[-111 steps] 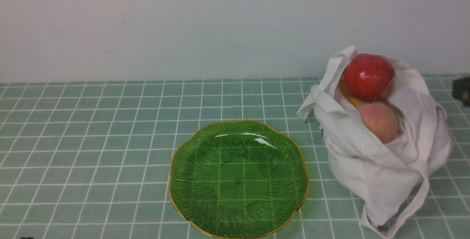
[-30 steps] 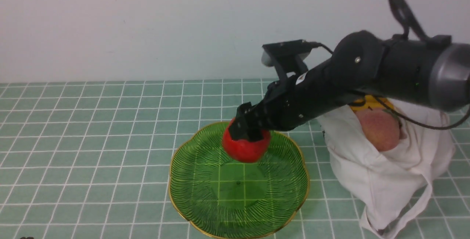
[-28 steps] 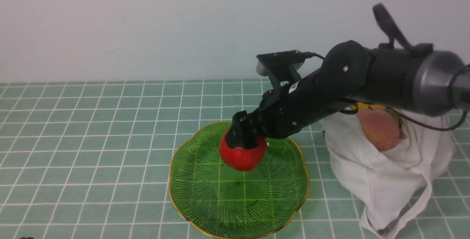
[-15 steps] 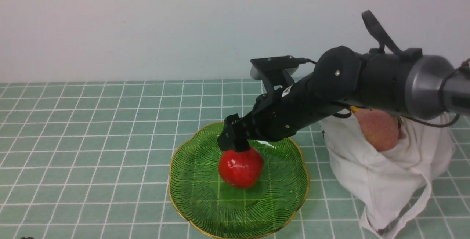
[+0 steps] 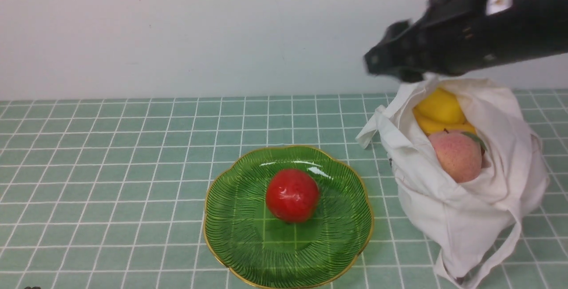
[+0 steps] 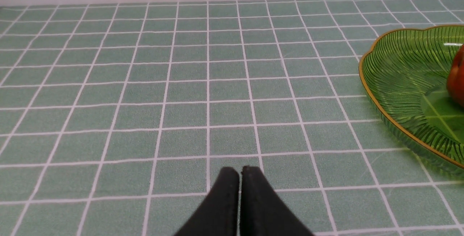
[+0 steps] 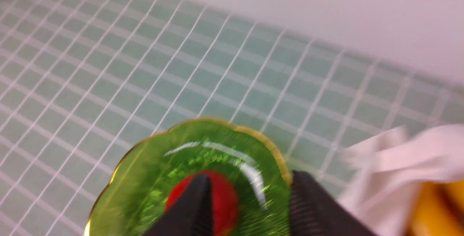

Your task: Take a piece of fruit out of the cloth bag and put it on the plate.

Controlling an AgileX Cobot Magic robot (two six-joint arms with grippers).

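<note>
red fruit (image 5: 292, 195) sits centre of green plate (image 5: 239, 244). white cloth bag (image 5: 461, 209) just right of plate on tabletop (image 5: 111, 169), peach (image 5: 457, 156) and yellow fruits (image 5: 439, 108) showing in its mouth. right hand (image 5: 375, 62) blurred, raised above bag, well apart from fruit; jaw state unreadable.

four fruits (image 5: 292, 195), one plate (image 5: 230, 235), one bag (image 5: 461, 209)

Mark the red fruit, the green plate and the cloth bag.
red fruit (image 5: 292, 195): front view, middle of its glossy skin.
green plate (image 5: 235, 235): front view, bare ribbed wall on its left side.
cloth bag (image 5: 448, 209): front view, white front fabric below the opening.
</note>
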